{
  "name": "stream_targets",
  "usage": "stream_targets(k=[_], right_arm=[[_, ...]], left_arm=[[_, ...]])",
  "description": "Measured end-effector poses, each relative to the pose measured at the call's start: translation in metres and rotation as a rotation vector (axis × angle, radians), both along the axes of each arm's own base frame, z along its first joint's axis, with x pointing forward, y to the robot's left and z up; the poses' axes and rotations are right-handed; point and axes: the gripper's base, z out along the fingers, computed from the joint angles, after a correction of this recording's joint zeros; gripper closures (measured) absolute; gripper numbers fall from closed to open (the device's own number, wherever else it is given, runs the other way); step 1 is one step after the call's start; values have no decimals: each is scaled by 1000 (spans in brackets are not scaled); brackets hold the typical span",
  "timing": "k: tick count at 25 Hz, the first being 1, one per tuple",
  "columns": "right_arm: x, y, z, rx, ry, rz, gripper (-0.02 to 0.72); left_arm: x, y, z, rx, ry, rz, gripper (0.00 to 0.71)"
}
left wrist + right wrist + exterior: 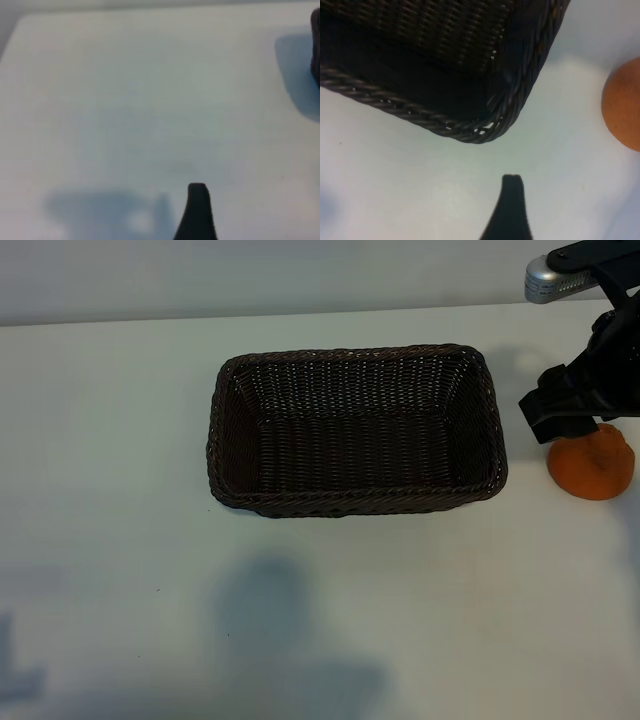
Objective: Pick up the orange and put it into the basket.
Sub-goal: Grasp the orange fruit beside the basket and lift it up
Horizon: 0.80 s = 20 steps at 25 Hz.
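The orange sits on the white surface, just right of the basket and outside it. The right pincer hangs over the orange's left side, spread and apparently holding nothing. The left pincer, 1 finger showing, is spread above bare surface.

what is on the table, counted

there is one basket, dark woven wicker, in the middle of the white table. there is one orange, at the right of the basket, on the table. one table only. one robot arm shows in the exterior view, at the far right edge, with one gripper, the right gripper. each wrist view shows one dark fingertip.
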Motion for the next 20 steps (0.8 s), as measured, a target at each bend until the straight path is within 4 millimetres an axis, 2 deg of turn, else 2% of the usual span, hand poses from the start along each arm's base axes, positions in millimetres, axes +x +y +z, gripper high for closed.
stream_targets(k=[8, 20], right_arm=[[0, 0, 0, 0, 2, 0, 108], [0, -1, 0, -12, 2, -8, 108]], left_arm=[[11, 6, -32, -26, 110, 80, 114], [9, 11, -36, -1, 126, 120, 115]])
